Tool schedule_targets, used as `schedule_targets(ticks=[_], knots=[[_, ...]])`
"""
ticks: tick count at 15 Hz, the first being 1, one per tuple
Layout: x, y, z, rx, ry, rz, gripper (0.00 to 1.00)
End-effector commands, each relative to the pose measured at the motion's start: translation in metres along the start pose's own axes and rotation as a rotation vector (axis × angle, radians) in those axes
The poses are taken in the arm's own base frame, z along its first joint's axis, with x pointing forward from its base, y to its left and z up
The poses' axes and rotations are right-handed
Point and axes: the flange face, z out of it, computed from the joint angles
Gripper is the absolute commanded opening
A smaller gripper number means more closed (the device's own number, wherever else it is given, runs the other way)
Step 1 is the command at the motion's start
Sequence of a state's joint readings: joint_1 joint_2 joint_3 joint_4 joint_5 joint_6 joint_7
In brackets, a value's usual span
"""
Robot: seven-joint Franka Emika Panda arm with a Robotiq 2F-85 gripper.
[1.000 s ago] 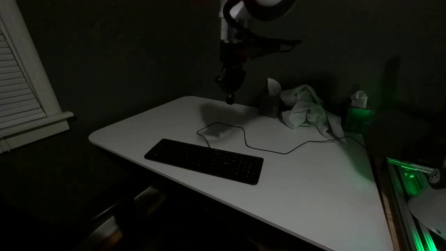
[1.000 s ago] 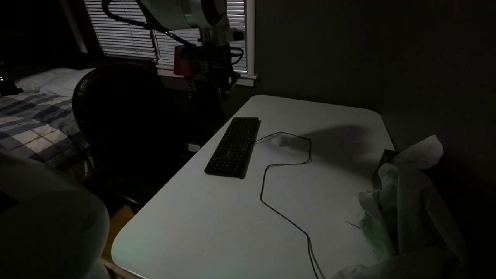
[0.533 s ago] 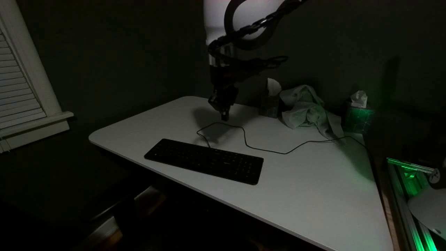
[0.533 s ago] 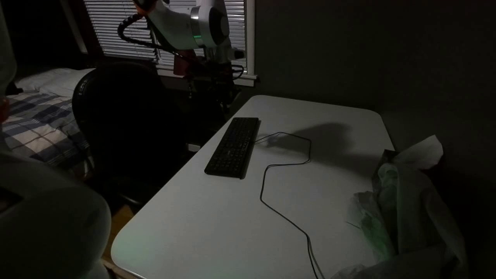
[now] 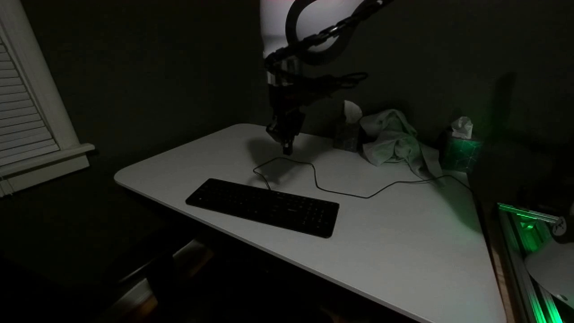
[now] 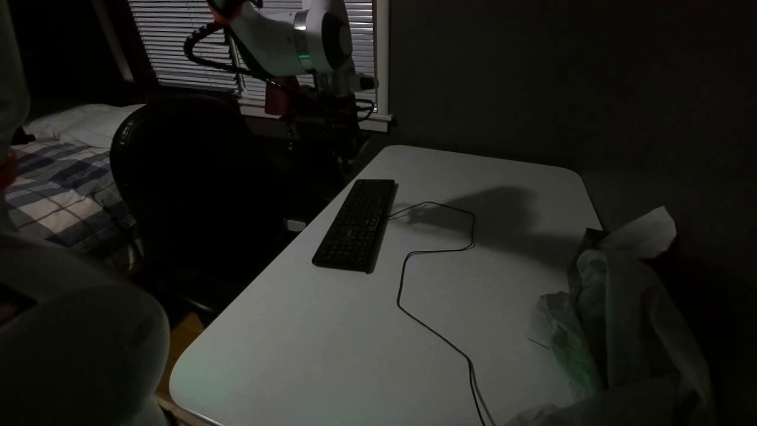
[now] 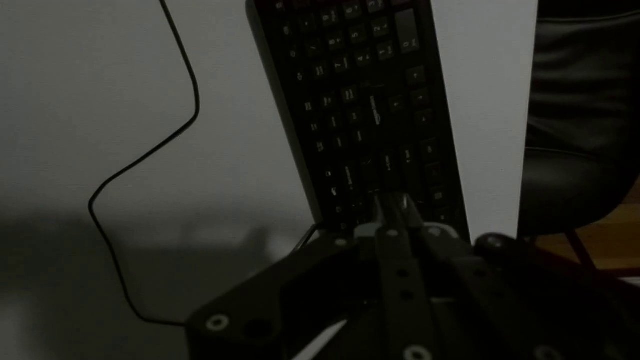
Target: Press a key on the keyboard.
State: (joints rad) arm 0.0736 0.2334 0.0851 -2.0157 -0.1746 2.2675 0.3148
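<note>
The long black keyboard (image 5: 262, 207) lies flat on the white table, along its edge; it also shows in an exterior view (image 6: 356, 225) and in the wrist view (image 7: 372, 110). Its thin dark cable (image 5: 341, 193) trails across the table. My gripper (image 5: 287, 150) points down and hangs above the table, apart from the keyboard. It shows dark and unclear in an exterior view (image 6: 348, 164). In the wrist view its fingertips (image 7: 397, 207) are together with nothing between them, and they cover part of the keyboard's lettered keys.
A tissue box (image 5: 346, 134), a crumpled pale cloth (image 5: 394, 141) and a green-lit tissue box (image 5: 462, 152) stand along the back of the white table (image 5: 403, 251). A black chair (image 6: 189, 177) stands beside the table's keyboard edge. A bed (image 6: 65, 183) is behind it.
My gripper has come down towards the table and shifted slightly, mostly in the earlier half second; since then it has barely moved. The keyboard and cable have not moved.
</note>
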Motion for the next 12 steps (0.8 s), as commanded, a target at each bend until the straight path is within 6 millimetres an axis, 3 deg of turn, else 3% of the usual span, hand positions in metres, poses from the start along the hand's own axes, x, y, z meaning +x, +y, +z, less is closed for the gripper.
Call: schedule_targets(ticks=[1,7,12], knots=[[0.014,-0.004,0.028,-0.030,-0.054,-0.008,0.00],[0.037,-0.001,0.079,-0.059,-0.137,-0.001,0.00],[0.057,-0.001,0.109,-0.069,-0.183,0.000,0.00]])
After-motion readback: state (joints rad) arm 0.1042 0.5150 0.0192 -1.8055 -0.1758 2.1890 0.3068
